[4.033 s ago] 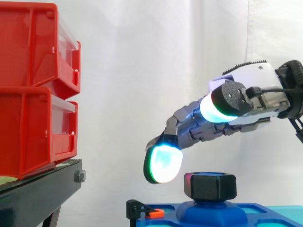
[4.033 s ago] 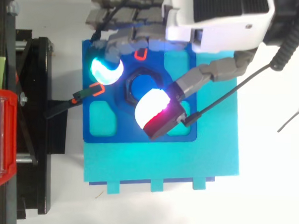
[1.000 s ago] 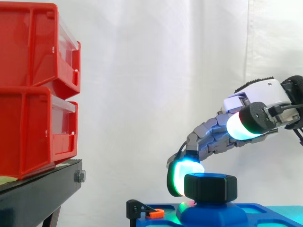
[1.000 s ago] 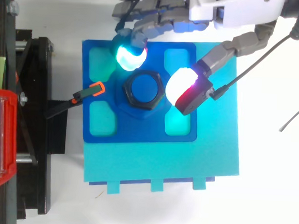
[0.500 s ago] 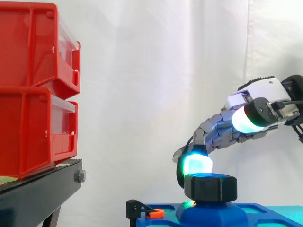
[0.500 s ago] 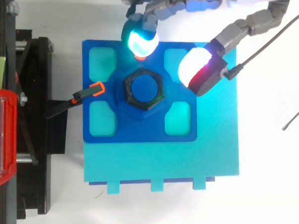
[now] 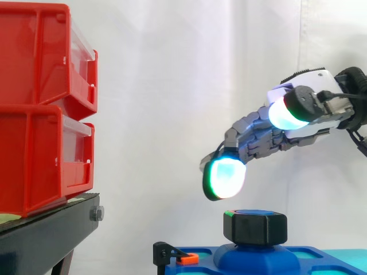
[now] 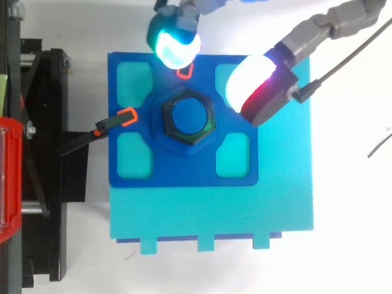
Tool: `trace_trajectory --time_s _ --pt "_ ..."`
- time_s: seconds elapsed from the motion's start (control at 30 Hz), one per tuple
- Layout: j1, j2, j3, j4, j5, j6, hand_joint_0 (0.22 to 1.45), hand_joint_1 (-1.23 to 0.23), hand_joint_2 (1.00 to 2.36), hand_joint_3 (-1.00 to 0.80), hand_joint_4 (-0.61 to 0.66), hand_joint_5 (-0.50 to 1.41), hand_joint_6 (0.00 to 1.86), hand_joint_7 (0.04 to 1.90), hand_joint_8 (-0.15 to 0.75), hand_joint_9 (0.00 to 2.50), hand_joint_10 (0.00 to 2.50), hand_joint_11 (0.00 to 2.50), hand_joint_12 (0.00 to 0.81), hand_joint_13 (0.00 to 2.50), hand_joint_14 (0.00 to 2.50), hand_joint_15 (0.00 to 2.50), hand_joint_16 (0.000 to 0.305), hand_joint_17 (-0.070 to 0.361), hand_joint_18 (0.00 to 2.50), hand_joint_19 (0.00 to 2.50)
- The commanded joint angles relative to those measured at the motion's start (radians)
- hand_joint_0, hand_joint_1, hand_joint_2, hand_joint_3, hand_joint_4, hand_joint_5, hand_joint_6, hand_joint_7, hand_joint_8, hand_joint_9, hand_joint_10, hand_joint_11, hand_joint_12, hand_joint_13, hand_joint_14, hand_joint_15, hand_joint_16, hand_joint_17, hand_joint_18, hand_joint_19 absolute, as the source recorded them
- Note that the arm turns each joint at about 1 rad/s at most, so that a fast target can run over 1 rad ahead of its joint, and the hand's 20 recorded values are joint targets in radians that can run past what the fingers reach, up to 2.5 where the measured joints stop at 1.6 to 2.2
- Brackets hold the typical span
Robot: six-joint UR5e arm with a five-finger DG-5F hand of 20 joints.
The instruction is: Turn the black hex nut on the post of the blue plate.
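The black hex nut [image 7: 255, 228] is sitting on the post [image 8: 188, 115] at the middle of the blue plate [image 8: 182, 172], which is lying on a teal base [image 8: 212, 216]. An orange-tipped pointer [image 8: 112, 122] is reaching over the plate's edge at the nut's 9 o'clock. The plate's four pockets are showing nothing but teal.

The robot hand [image 7: 261, 140] is hovering above the nut, open and holding nothing. Seen from above, its cyan fingertip [image 8: 174, 45] is at about 11 o'clock of the nut and its thumb pad [image 8: 247, 87] at about 2 o'clock, both clear of it.

The step in hand appears to be lining up a grip. The next move calls for lowering until the pads are pressing opposite flats, then twisting.

Farther off at 9 o'clock, two red bins [image 7: 40, 109] are standing stacked on a black stand [image 7: 46, 235]; their contents cannot be told. A white curtain [image 7: 172, 86] is hanging behind.
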Motion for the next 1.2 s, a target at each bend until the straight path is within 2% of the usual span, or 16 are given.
trace_trajectory --time_s 0.0,0.1,0.13,0.17,0.3,0.4,0.43,0.63,0.77,1.07,1.17 --pt "0.024 -0.001 -0.023 0.080 0.041 0.030 0.46 -0.25 1.00 -0.50 0.15 -0.21 0.50 0.79 0.202 0.24 0.00 0.01 0.325 0.03 0.00 0.06 0.053 0.119 0.00 0.26" --pt "0.042 -0.002 -0.032 0.112 0.064 0.055 0.46 -0.25 1.00 -0.50 0.15 -0.21 0.50 0.79 0.203 0.24 0.00 0.01 0.325 0.03 0.00 0.06 0.053 0.119 0.00 0.26" --pt "0.053 -0.001 -0.032 0.118 0.073 0.061 0.46 -0.25 1.00 -0.50 0.15 -0.21 0.50 0.79 0.203 0.24 0.00 0.01 0.325 0.03 0.00 0.06 0.053 0.119 0.00 0.26" --pt "0.053 -0.001 -0.032 0.118 0.073 0.061 0.46 -0.25 1.00 -0.50 0.15 -0.21 0.50 0.79 0.203 0.24 0.00 0.01 0.325 0.03 0.00 0.06 0.053 0.119 0.00 0.27" --pt "0.074 -0.002 -0.034 0.118 0.096 0.064 0.47 -0.25 1.00 -0.50 0.15 -0.21 0.50 0.79 0.203 0.24 0.00 0.01 0.324 0.03 0.00 0.05 0.053 0.119 0.00 0.27" --pt "0.088 -0.019 -0.045 0.122 0.096 0.065 0.47 -0.25 1.00 -0.50 0.15 -0.21 0.50 0.78 0.203 0.24 0.00 0.02 0.324 0.03 0.00 0.06 0.053 0.119 0.00 0.27" --pt "0.093 -0.037 -0.048 0.122 0.094 0.067 0.47 -0.25 1.00 -0.50 0.15 -0.21 0.50 0.78 0.204 0.24 0.00 0.01 0.324 0.03 0.00 0.06 0.053 0.119 0.00 0.27" --pt "0.107 -0.037 -0.052 0.115 0.094 0.072 0.47 -0.25 1.00 -0.50 0.15 -0.21 0.50 0.78 0.204 0.24 0.00 0.02 0.324 0.03 0.00 0.06 0.053 0.118 0.00 0.27" --pt "0.113 -0.037 -0.051 0.076 0.094 0.073 0.47 -0.25 1.00 -0.50 0.14 -0.21 0.50 0.78 0.203 0.24 0.00 0.02 0.324 0.03 0.00 0.06 0.053 0.118 0.00 0.28" --pt "0.113 -0.037 -0.052 0.057 0.091 0.073 0.47 -0.25 1.00 -0.50 0.15 -0.21 0.50 0.78 0.204 0.24 0.00 0.02 0.325 0.03 0.00 0.06 0.052 0.118 0.00 0.27" --pt "0.107 -0.037 -0.052 0.057 0.079 0.073 0.47 -0.25 1.00 -0.50 0.15 -0.21 0.50 0.78 0.205 0.24 0.00 0.02 0.325 0.03 0.00 0.06 0.052 0.118 0.00 0.28"
